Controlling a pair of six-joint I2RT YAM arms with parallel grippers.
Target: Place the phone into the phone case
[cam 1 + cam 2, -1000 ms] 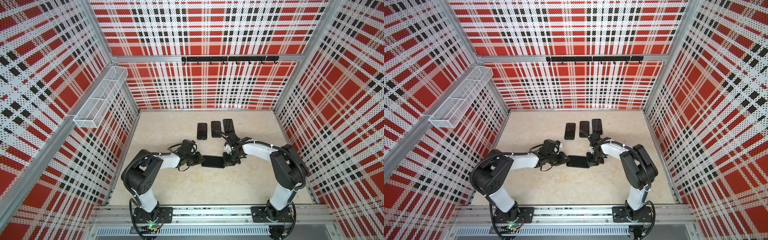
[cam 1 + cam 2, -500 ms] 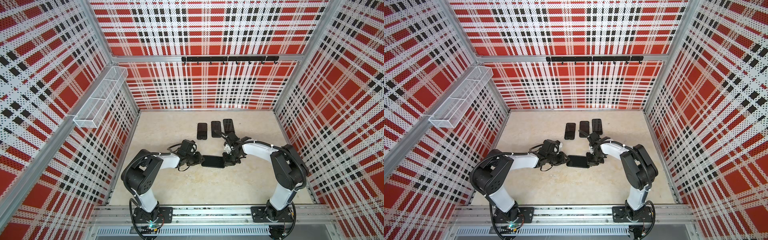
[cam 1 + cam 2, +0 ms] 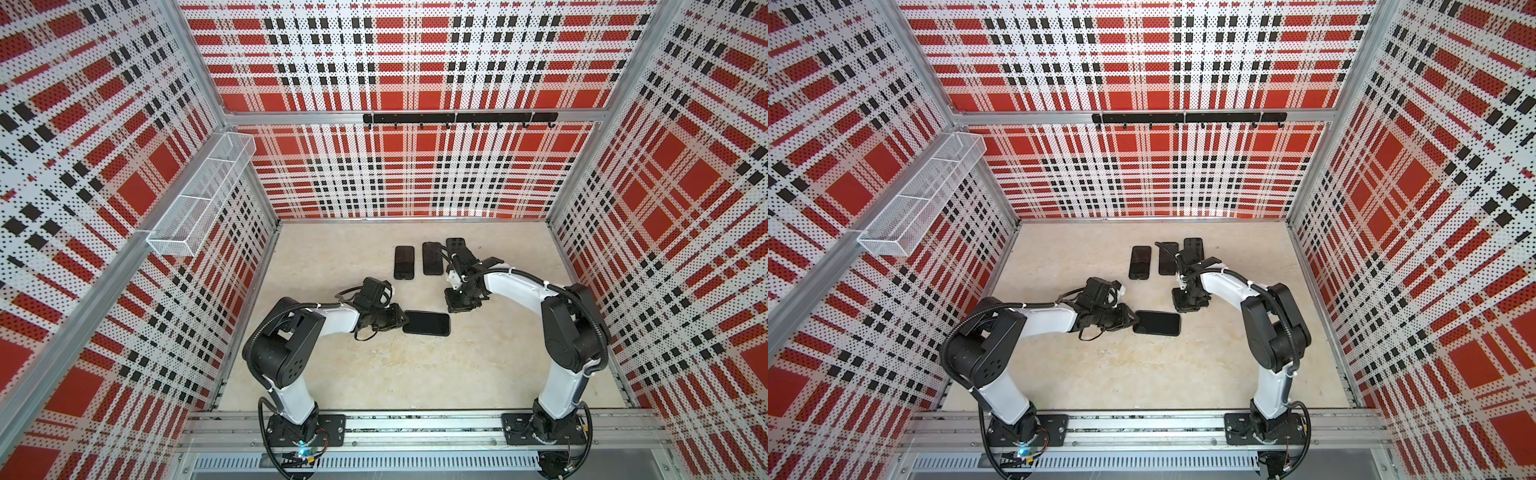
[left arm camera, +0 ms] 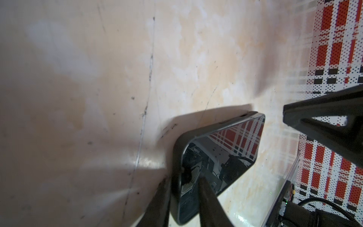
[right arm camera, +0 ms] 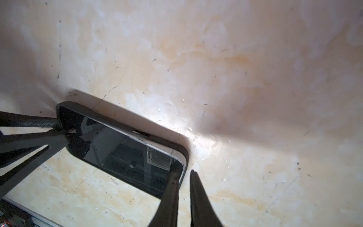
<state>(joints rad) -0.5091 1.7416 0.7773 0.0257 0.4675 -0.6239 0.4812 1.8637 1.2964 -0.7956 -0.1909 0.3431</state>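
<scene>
A black phone (image 3: 427,323) (image 3: 1157,323) lies screen up inside a dark grey phone case (image 4: 176,155) in the middle of the table. My left gripper (image 4: 183,180) (image 3: 401,322) is shut on its left short end, with one finger (image 4: 206,196) on the glass and the other outside the case rim. The right wrist view shows the phone (image 5: 121,145) with my right gripper (image 5: 184,173) at its other end. That gripper's jaws stand a narrow gap apart, one fingertip (image 5: 173,176) over the corner and nothing held. In a top view the right gripper (image 3: 457,307) hangs just behind the phone's right end.
Three more dark phones lie in a row at the back (image 3: 404,262) (image 3: 432,258) (image 3: 456,245), the rightmost partly behind my right arm. A white wire basket (image 3: 199,199) hangs on the left wall and a black hook rail (image 3: 457,118) on the back wall.
My right gripper's jaws have parted slightly and it has drawn back a little from the phone's right end. The left gripper and the phone have not moved.
</scene>
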